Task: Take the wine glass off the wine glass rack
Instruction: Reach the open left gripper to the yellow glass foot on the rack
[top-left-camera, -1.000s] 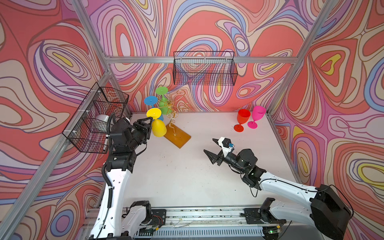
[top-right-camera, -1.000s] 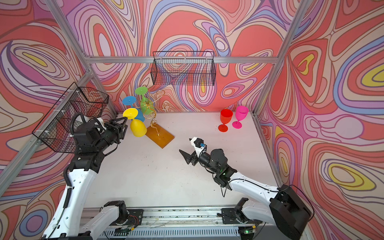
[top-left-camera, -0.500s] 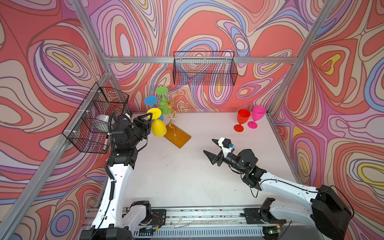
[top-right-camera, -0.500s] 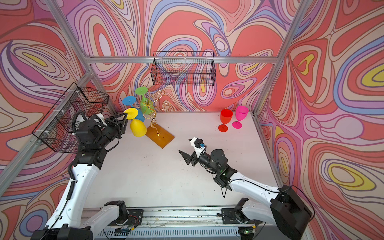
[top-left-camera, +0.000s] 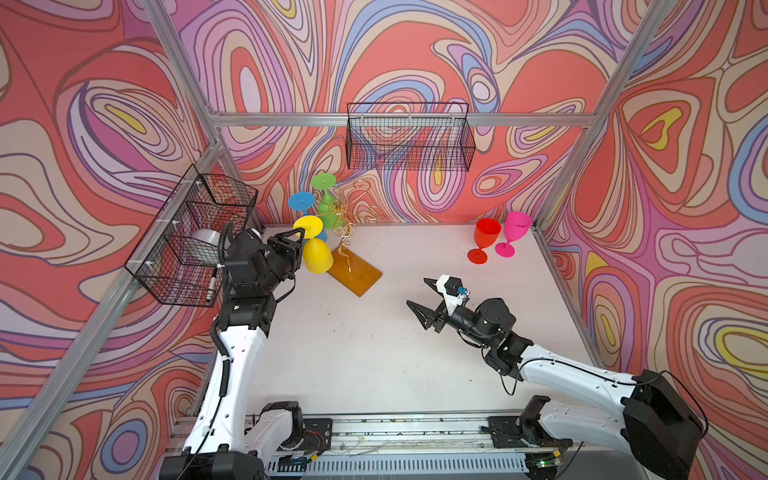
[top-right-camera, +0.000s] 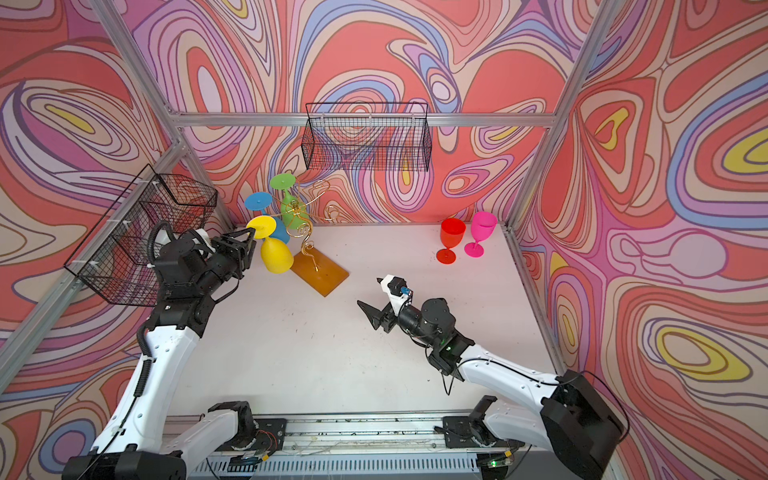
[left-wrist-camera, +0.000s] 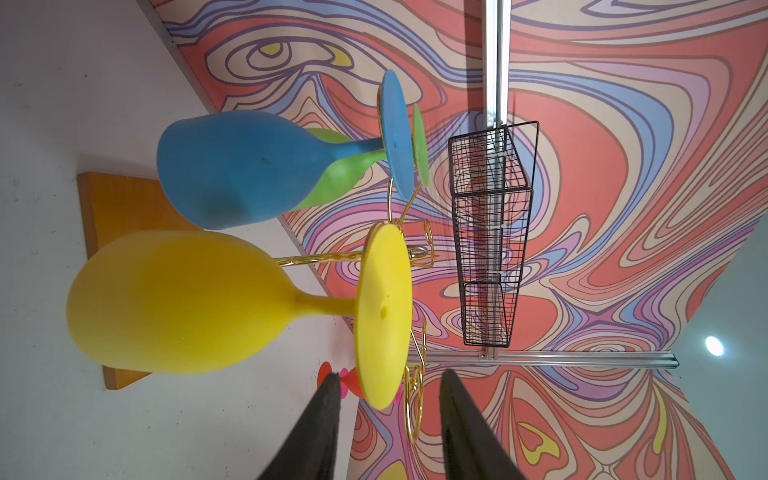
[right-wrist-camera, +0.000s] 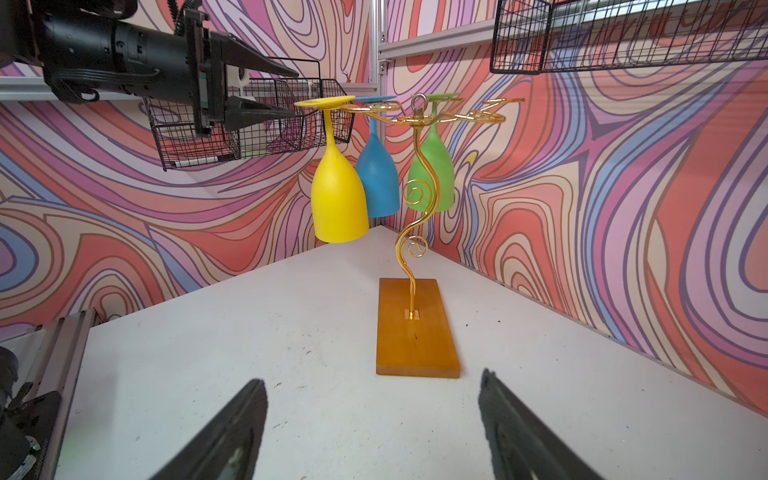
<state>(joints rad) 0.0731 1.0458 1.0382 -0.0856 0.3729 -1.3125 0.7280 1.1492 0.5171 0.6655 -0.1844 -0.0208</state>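
**Left tool (left-wrist-camera: 390, 376) brackets foot of yellow wine glass (right-wrist-camera: 338, 199); glass not off rack**

The wine glass rack (right-wrist-camera: 415, 340) stands at the back-left of the surface (top-left-camera: 353, 353), near the corner. Its amber base lies flat, w/ the long axis diagonal in both top views, back-left to front-right. The gold stem rises approx. vertical from the base, and the arms spread at the top.

Yellow wine glass hangs inverted from the rack arm nearest the left robot arm. Its foot disc is up & approx. level, resting on the wire, and the bowl mouth points down at the surface. Long axis approx. vertical, w/ the bowl well clear of surface & base. Blue glass (right-wrist-camera: 378, 183) & green glass (right-wrist-camera: 436, 174) hang the same way behind it, the blue bowl just beside the yellow one.

Left tool lies sideways at foot height. Its fingers (right-wrist-camera: 257, 111) are apart, one above & one below the disc's rim. The rim edge sits between the tips, and the left wrist view shows a gap on each side, so no clamp.

Right tool (top-left-camera: 417, 291) hovers well above mid-surface, well apart from the rack. Its jaws are spread wide, holding nothing, and it points toward the rack base.

Red glass (top-left-camera: 486, 239) & pink glass (top-left-camera: 516, 226) stand upright, foot down, side by side at back-right.
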